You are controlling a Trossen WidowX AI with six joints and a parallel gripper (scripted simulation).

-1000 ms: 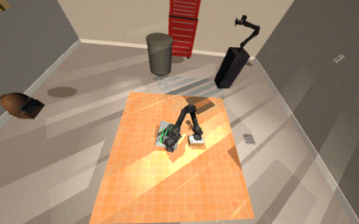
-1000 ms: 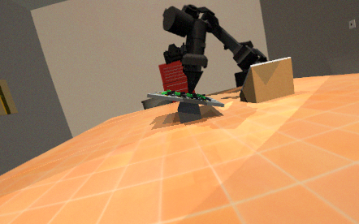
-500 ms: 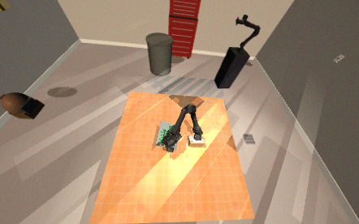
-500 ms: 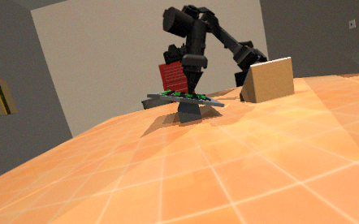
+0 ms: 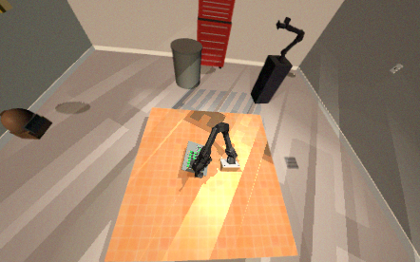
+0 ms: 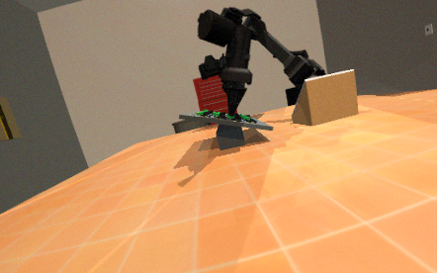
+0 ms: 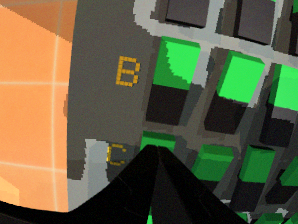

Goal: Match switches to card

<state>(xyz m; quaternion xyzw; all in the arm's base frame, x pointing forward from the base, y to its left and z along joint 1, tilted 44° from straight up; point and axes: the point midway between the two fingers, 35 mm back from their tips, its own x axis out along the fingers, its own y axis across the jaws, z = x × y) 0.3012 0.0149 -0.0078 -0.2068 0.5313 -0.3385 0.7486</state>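
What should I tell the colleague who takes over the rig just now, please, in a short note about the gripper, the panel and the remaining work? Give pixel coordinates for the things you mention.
Gripper: the gripper (image 6: 232,114) (image 7: 154,155) is shut, holding nothing, its tips at the first switch of row C.
Panel: the switch panel (image 5: 194,144) (image 6: 263,126) stands tilted on a dark block (image 6: 230,136), beside the arm.
Card: I cannot make it out in any view, so read it first.
Done: cannot be confirmed without the card.
Left: check every switch against the card, flip only mismatches, then lift clear and hold still.
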